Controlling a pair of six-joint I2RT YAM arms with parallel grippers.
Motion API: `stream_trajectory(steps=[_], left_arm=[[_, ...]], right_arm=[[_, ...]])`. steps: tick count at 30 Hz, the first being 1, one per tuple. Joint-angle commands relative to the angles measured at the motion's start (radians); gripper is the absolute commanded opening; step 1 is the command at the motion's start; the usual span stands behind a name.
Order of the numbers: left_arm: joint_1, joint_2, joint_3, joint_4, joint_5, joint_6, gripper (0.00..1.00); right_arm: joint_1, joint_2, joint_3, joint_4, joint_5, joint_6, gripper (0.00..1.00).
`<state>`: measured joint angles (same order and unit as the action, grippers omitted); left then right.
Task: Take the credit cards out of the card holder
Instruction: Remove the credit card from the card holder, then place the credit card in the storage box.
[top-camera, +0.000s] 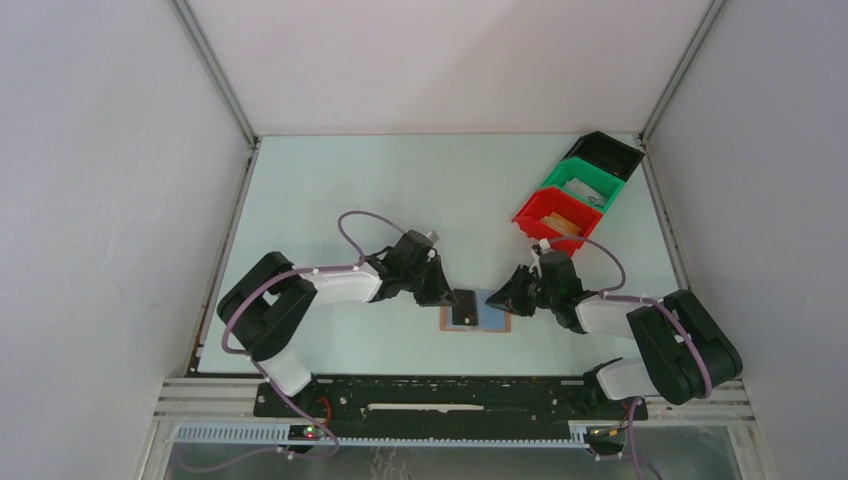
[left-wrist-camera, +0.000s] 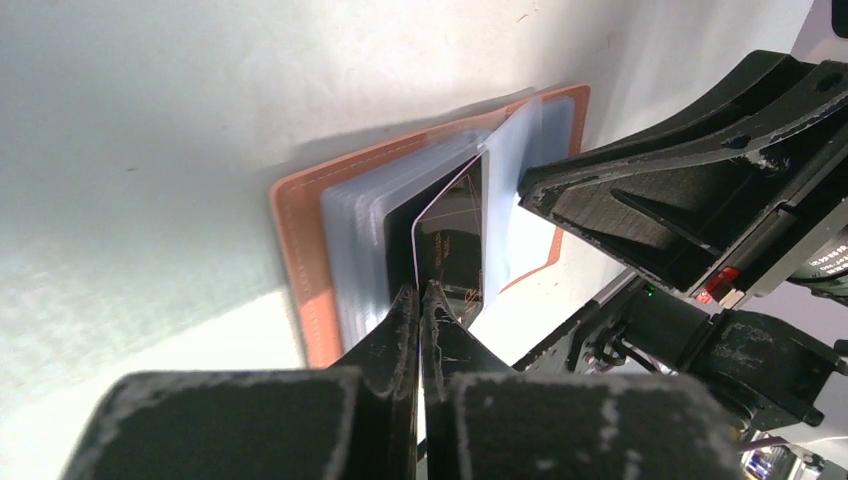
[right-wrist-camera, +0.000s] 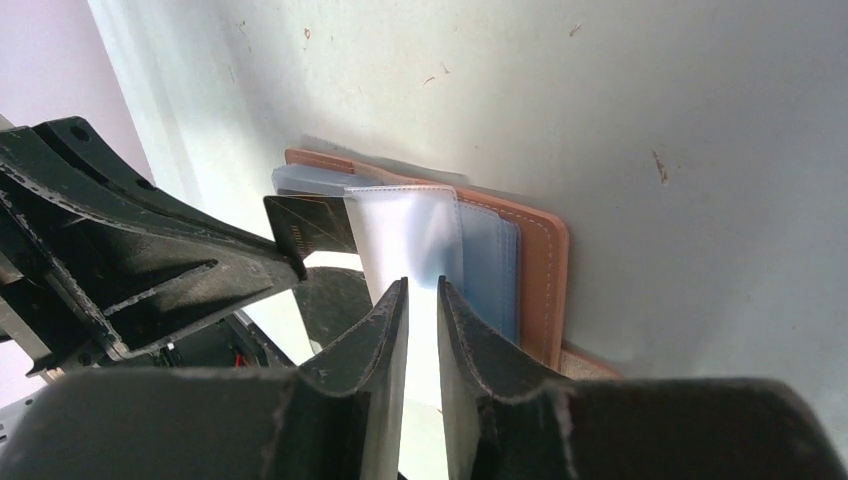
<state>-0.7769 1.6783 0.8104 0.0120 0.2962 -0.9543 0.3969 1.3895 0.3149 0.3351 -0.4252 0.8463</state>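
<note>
Pale green table (top-camera: 350, 190) carries an opened brown card holder (top-camera: 490, 320), lying flat. Three bins stand in a diagonal row to the far right of the card holder: red bin (top-camera: 527, 218) nearest it, green bin (top-camera: 556, 181) next, black bin (top-camera: 605, 152) farthest.

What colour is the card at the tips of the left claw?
Black and glossy; the card shows best in the left wrist view.
</note>
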Motion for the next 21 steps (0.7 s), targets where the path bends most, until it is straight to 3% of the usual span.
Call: stream_trajectory(steps=[1, 6, 12, 18, 21], left_arm=[[0.032, -0.070, -0.049, -0.046, -0.007, 0.069, 0.00], [0.033, -0.131, -0.045, -0.049, 0.034, 0.107, 0.00], [0.035, -0.185, -0.029, -0.042, 0.097, 0.137, 0.00], [0.037, -0.223, -0.014, -0.017, 0.178, 0.137, 0.00], [0.047, -0.243, -0.007, -0.017, 0.225, 0.138, 0.00]], right_arm=[[0.006, 0.009, -0.028, -0.120, 0.051, -0.023, 0.26], [0.005, -0.115, -0.011, -0.205, 0.047, -0.023, 0.28], [-0.013, -0.317, 0.014, -0.277, 0.015, -0.035, 0.45], [-0.027, -0.365, 0.013, -0.199, -0.120, -0.023, 0.56], [-0.050, -0.361, -0.015, -0.082, -0.216, 0.028, 0.61]])
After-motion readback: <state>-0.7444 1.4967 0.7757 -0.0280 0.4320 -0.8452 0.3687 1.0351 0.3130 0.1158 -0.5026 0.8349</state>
